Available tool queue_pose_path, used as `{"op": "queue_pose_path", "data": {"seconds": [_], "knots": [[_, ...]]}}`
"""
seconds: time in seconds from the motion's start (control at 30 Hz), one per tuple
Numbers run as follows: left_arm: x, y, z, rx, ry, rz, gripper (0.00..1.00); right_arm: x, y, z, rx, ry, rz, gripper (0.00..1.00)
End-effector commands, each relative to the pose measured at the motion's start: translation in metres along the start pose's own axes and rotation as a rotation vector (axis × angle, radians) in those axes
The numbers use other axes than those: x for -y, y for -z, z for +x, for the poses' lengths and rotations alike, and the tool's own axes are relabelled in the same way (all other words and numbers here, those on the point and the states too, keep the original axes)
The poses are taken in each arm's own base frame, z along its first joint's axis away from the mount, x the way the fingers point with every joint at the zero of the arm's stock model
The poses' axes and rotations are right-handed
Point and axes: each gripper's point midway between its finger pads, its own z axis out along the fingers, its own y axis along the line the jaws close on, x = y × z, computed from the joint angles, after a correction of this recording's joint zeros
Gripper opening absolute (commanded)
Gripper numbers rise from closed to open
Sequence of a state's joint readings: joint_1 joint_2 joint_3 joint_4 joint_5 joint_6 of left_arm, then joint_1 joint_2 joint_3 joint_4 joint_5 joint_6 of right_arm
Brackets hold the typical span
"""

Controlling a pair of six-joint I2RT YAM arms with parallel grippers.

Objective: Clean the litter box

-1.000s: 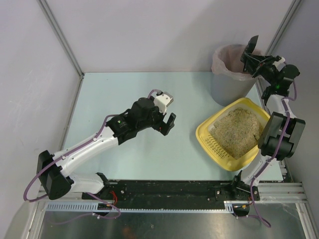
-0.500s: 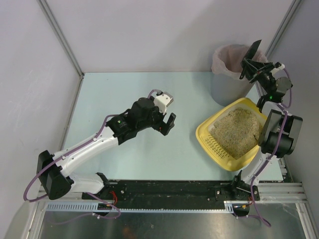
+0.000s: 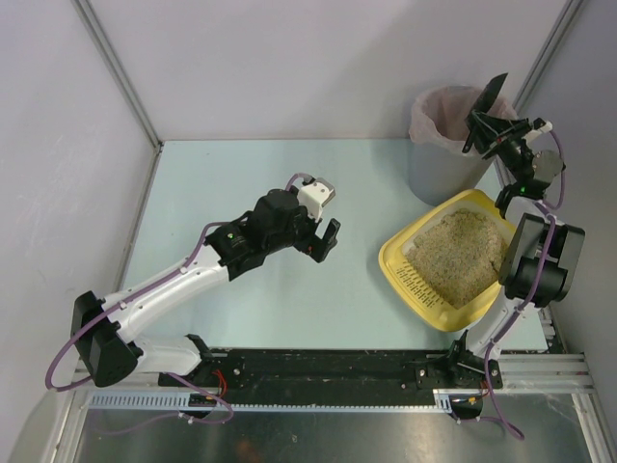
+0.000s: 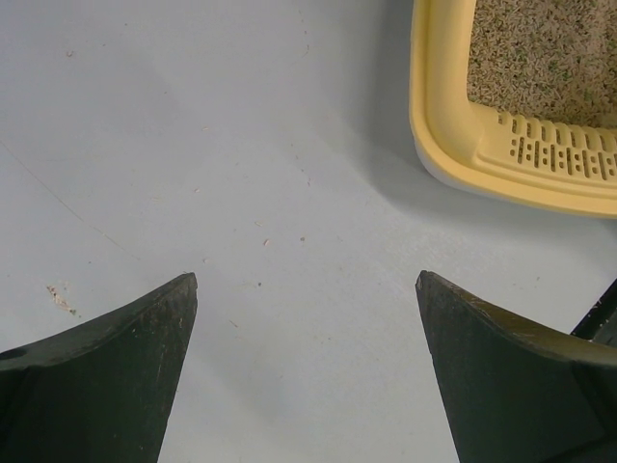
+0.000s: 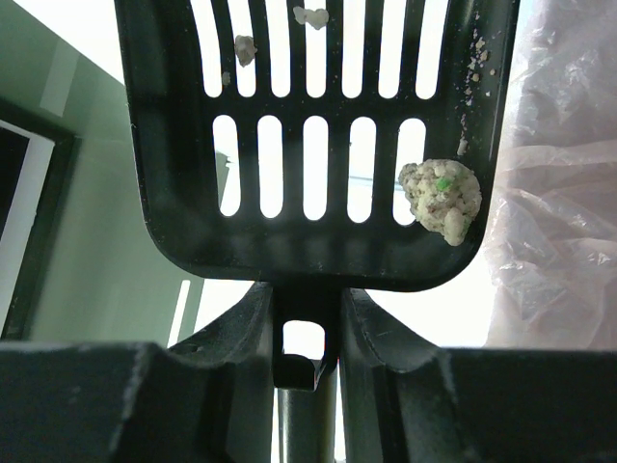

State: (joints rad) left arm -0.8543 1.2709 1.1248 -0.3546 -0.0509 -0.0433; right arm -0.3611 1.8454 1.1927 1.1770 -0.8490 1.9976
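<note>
Right claw (image 5: pixel 307 349), scoop (image 5: pixel 289 256) now beyond litter box (image 3: pixel 395 258)

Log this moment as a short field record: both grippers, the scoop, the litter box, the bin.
left gripper: open, holding nothing, over the table beside the litter box
right gripper: shut on the scoop handle, up by the bin
scoop: black, slotted; one clump on it
litter box: yellow, litter inside, on the table
bin: grey, pink liner
</note>
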Motion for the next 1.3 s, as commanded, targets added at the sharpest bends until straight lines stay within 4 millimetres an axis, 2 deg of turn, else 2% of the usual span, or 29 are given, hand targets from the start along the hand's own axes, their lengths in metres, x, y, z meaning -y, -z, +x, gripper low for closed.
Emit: {"op": "queue_pose_path", "data": {"seconds": [0.0,0.23,0.43,0.47,0.53,0.57,0.6,0.63,0.67,0.7,0.77,0.83,0.9,0.97,1.03,1.1,1.13,1.17,1.23,1.27], "knots": [[-0.007,0.004,-0.009,0.037,-0.026,-0.031,1.00,-0.039,0.004,0.013,-0.044,-0.327,-0.014,0.00],[-0.009,0.001,-0.005,0.023,-0.029,-0.042,1.00,-0.010,0.012,-0.002,-0.006,-0.372,0.017,0.00],[-0.009,-0.001,-0.003,0.017,-0.028,-0.040,1.00,-0.018,0.014,0.003,0.027,-0.277,0.073,0.00],[-0.008,-0.001,-0.004,0.018,-0.028,-0.039,1.00,-0.027,0.016,0.011,0.025,-0.183,0.077,0.00],[-0.008,0.001,-0.005,0.023,-0.027,-0.039,1.00,-0.020,0.019,0.013,0.055,-0.169,0.150,0.00],[-0.008,0.002,-0.006,0.028,-0.027,-0.037,1.00,-0.028,0.021,0.023,0.053,-0.043,0.162,0.00],[-0.008,0.002,-0.007,0.031,-0.027,-0.035,1.00,-0.015,0.024,0.021,0.090,-0.071,0.230,0.00],[-0.008,0.003,-0.008,0.034,-0.028,-0.035,1.00,-0.011,0.026,0.024,0.095,-0.035,0.259,0.00],[-0.007,0.005,-0.009,0.040,-0.026,-0.034,1.00,-0.020,0.028,0.034,0.094,0.012,0.267,0.00],[-0.007,0.006,-0.010,0.043,-0.026,-0.032,1.00,-0.008,0.033,0.034,0.104,0.053,0.318,0.00],[-0.007,0.008,-0.014,0.057,-0.025,-0.033,1.00,0.001,0.041,0.038,0.120,0.069,0.386,0.00],[-0.008,0.011,-0.016,0.064,-0.024,-0.036,1.00,-0.002,0.045,0.039,0.123,0.194,0.422,0.00],[-0.008,0.012,-0.016,0.066,-0.024,-0.034,1.00,0.012,0.052,0.041,0.114,0.239,0.509,0.00],[-0.008,0.013,-0.017,0.069,-0.024,-0.033,1.00,0.013,0.054,0.051,0.096,0.270,0.582,0.00],[-0.008,0.013,-0.018,0.070,-0.024,-0.034,0.99,0.010,0.060,0.054,0.113,0.403,0.649,0.00],[-0.008,0.016,-0.021,0.081,-0.020,-0.035,1.00,0.009,0.067,0.063,0.135,0.452,0.727,0.00],[-0.008,0.017,-0.021,0.086,-0.018,-0.037,1.00,-0.003,0.072,0.074,0.136,0.520,0.729,0.00],[-0.009,0.018,-0.022,0.088,-0.017,-0.040,1.00,-0.002,0.081,0.082,0.137,0.522,0.772,0.00],[-0.008,0.022,-0.025,0.101,-0.013,-0.036,1.00,-0.020,0.091,0.096,0.170,0.590,0.790,0.00],[-0.008,0.022,-0.025,0.104,-0.011,-0.033,1.00,-0.019,0.102,0.105,0.159,0.590,0.822,0.00]]}}
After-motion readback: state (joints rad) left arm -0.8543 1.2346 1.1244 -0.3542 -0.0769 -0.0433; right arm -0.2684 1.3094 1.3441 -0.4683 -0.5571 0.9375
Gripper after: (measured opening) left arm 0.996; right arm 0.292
